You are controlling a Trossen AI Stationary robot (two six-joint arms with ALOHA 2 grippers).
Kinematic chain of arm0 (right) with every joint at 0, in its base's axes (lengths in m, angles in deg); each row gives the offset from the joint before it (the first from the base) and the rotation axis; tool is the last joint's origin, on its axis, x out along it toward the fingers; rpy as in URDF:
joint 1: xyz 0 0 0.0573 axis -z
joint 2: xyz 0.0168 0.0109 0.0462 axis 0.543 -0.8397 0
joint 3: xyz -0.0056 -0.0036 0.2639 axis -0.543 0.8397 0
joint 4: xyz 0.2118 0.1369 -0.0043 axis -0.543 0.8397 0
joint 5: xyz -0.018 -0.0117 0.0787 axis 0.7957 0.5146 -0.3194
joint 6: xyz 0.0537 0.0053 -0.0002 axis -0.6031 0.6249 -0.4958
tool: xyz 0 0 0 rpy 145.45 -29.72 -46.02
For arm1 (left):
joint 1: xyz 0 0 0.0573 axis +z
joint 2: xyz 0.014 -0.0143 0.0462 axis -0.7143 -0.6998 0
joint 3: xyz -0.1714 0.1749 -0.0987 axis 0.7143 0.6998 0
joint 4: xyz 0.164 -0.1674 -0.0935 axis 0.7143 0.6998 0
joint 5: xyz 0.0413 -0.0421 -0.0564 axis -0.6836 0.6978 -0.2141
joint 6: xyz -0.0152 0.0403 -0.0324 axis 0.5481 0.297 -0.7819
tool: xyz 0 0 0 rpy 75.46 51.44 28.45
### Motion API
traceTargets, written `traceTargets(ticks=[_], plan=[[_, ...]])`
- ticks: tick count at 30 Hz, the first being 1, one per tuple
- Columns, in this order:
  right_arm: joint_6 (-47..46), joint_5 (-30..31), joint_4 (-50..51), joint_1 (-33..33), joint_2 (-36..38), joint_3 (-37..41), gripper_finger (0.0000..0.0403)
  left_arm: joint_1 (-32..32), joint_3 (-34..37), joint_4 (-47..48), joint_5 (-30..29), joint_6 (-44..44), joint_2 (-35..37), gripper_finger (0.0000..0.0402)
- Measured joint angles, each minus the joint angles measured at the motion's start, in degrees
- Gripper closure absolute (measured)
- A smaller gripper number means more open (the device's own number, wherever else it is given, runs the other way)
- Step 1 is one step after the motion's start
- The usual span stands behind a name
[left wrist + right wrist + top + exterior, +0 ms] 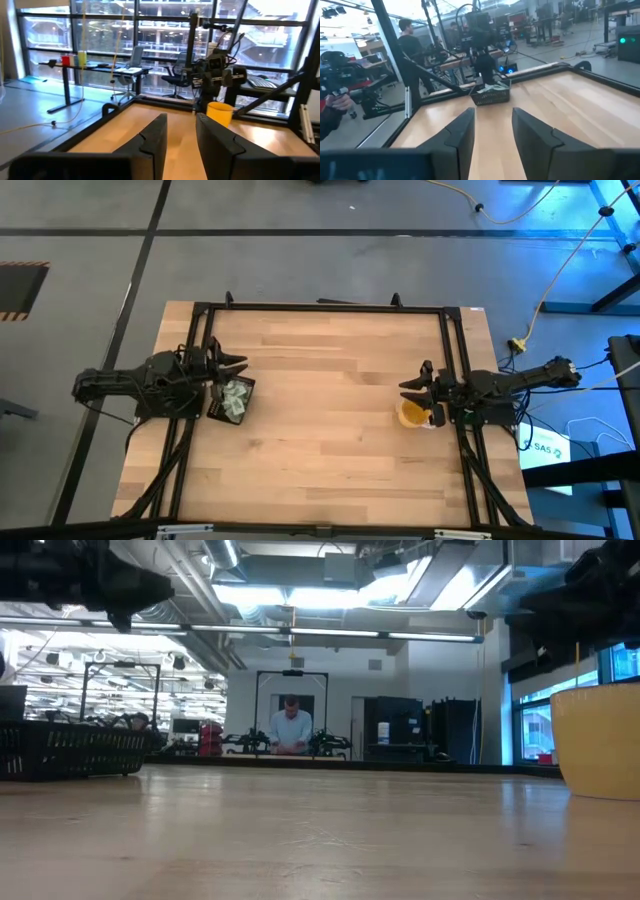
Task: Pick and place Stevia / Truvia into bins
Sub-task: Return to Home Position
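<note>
A pale wooden plank table [320,420] fills the middle of the high view, edged along its top and both sides by a black frame [320,308] of thin rails. Two things stand on the boards. A small black bin [232,399] sits at the left of the frame, close to the table's left edge, about halfway down. A yellow cup [412,414] stands upright at the right, near the right rail, slightly lower in the frame. The two are well apart, with bare wood between them.
</note>
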Motion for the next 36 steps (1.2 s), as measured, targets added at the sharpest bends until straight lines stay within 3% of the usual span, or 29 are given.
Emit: traceTargets(ticks=[13, 20, 36], plan=[[4.74, -0.09, 5.27, 4.75, 6.32, 0.0, 0.0268, 8.08, 1.45, 3.69, 2.77, -0.52, 1.63, 0.0308], [3.66, -0.11, 9.4, 7.72, 9.33, 0.0, 0.0268, 10.81, 6.63, -1.98, 5.67, -1.43, 2.92, 0.0304], [10.93, 2.58, 9.12, 16.2, 9.32, -0.02, 0.0268, 15.01, 8.47, -1.08, 6.31, -1.29, 3.51, 0.0304]])
